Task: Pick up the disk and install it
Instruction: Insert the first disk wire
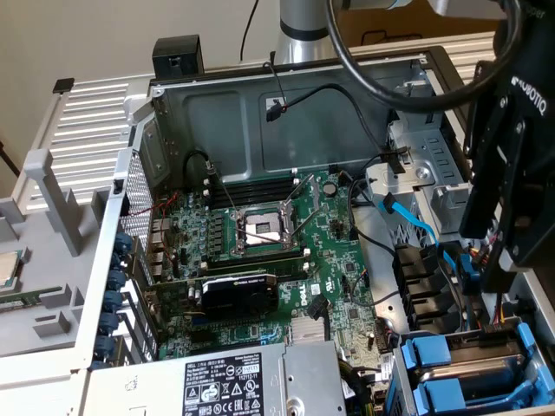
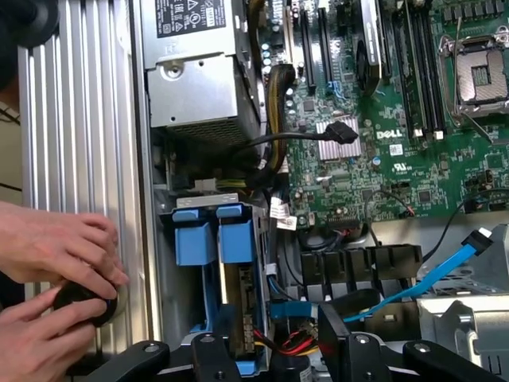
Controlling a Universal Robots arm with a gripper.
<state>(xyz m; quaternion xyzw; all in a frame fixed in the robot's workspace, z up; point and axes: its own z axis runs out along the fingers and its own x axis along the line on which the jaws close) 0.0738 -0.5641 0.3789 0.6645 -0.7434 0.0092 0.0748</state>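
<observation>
Disk seated in the drive cage

The tool (image 2: 274, 354) hangs just above the disk (image 2: 238, 302), jaws spread and empty; two hands (image 2: 56, 294) grip a black knob (image 2: 86, 301) beside the cage.

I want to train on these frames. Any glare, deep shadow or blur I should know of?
Exterior view: even light, the gripper is a dark, soft-edged mass, the case wall is shaded. Wrist view: hands slightly smeared, mild sheen on the ribbed panel, motherboard sharp.
</observation>
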